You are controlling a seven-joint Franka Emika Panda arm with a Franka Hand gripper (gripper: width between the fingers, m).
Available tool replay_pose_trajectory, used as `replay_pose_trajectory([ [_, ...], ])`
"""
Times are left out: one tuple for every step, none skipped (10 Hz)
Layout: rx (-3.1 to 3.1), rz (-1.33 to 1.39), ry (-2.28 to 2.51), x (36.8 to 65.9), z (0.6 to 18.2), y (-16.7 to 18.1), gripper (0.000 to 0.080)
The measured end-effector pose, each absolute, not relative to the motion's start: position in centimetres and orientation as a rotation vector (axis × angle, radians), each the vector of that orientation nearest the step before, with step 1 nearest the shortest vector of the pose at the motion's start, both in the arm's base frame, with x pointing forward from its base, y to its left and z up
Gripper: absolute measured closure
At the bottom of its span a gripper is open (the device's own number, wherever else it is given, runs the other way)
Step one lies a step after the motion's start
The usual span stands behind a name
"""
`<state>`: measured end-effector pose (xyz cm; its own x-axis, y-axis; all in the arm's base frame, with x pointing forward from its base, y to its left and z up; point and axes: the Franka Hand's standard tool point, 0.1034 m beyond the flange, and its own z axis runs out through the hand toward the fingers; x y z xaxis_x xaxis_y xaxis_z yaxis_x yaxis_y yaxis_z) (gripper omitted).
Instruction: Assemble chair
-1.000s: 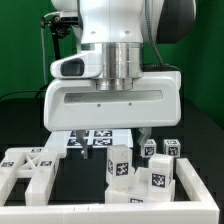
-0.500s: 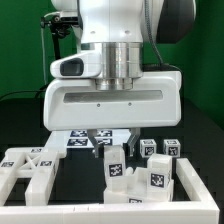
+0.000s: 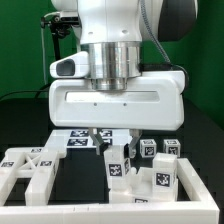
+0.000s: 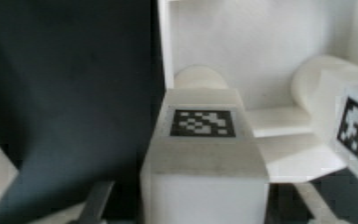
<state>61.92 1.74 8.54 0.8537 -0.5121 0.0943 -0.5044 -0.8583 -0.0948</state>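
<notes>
White robot gripper [image 3: 116, 147] hangs over a black counter [image 3: 72, 170]. Its fingers [image 3: 100, 143] stand narrow either side of a tagged white chair post [image 3: 117, 168] at 6 o'clock in the exterior view; they pinch it. A good lift likely needs the post centred, upright, and clear of the tagged block [image 3: 160, 178] at its 3 o'clock.
</notes>
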Motion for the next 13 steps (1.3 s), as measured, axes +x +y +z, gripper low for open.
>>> replay_pose_trajectory([
  [-2.891,-0.172,0.983,61.9,8.5,1.9,0.0510],
  [-2.830,-0.166,1.127,62.0,8.5,2.1,0.0510],
  [-2.747,-0.158,1.300,62.1,8.5,2.5,0.0510],
  [-2.686,-0.149,1.413,62.3,8.5,3.1,0.0510],
  [-2.612,-0.123,1.540,62.3,8.5,3.7,0.0510],
  [-2.549,-0.113,1.636,62.4,8.5,4.3,0.0511],
  [-2.548,-0.105,1.640,62.4,8.5,4.3,0.0511],
  [-2.479,-0.096,1.730,62.4,8.5,4.3,0.0511],
  [-2.465,-0.093,1.747,62.4,8.5,4.4,0.0511],
  [-2.490,-0.096,1.711,62.4,8.6,4.3,0.0330],
  [-2.598,-0.115,1.544,62.6,8.9,3.6,0.0206],
  [-2.664,-0.121,1.450,62.6,9.0,3.5,0.0206],
  [-2.729,-0.133,1.334,62.7,9.0,3.6,0.0162],
])
